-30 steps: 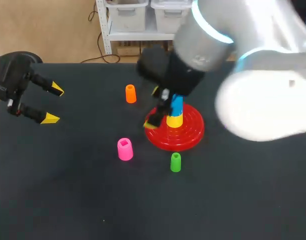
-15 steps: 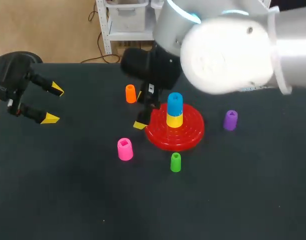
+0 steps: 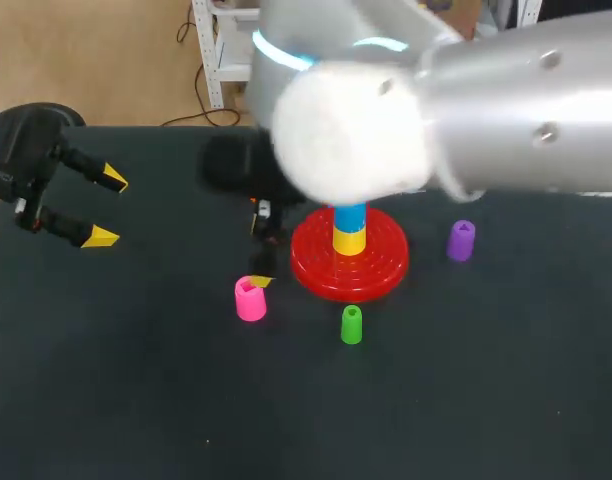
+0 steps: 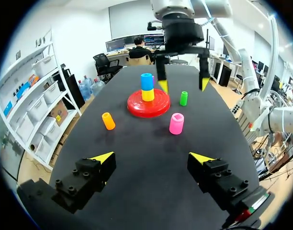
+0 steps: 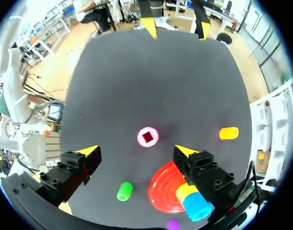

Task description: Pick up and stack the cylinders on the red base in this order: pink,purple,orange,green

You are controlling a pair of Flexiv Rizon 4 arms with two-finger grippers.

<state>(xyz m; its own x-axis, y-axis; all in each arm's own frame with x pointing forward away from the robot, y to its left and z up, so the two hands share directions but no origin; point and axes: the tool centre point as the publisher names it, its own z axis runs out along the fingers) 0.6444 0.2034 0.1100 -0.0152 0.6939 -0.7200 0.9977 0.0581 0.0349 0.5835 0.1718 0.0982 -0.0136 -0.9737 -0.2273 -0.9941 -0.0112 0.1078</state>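
The pink cylinder [image 3: 250,298] stands on the black table left of the red base [image 3: 376,265], which carries a yellow and a blue cylinder [image 3: 349,228]. My right gripper [image 3: 256,245] hangs open above the pink cylinder [image 5: 148,137], which shows just ahead of the gap between its fingers, untouched. The green cylinder [image 3: 352,324] stands in front of the base and the purple one [image 3: 462,240] to its right. The orange cylinder [image 4: 108,120] sits left of the base, hidden by my right arm in the head view. My left gripper [image 3: 106,208] is open and empty at the far left.
My right arm's bulky body [image 3: 386,120] reaches over the table's back half and covers the space behind the base. Bare table [image 3: 136,380] lies in front of the pink and green cylinders.
My right arm has swung left, from over the base's stack to above the pink cylinder, uncovering the purple one. Its fingers stayed open. The left arm has not moved.
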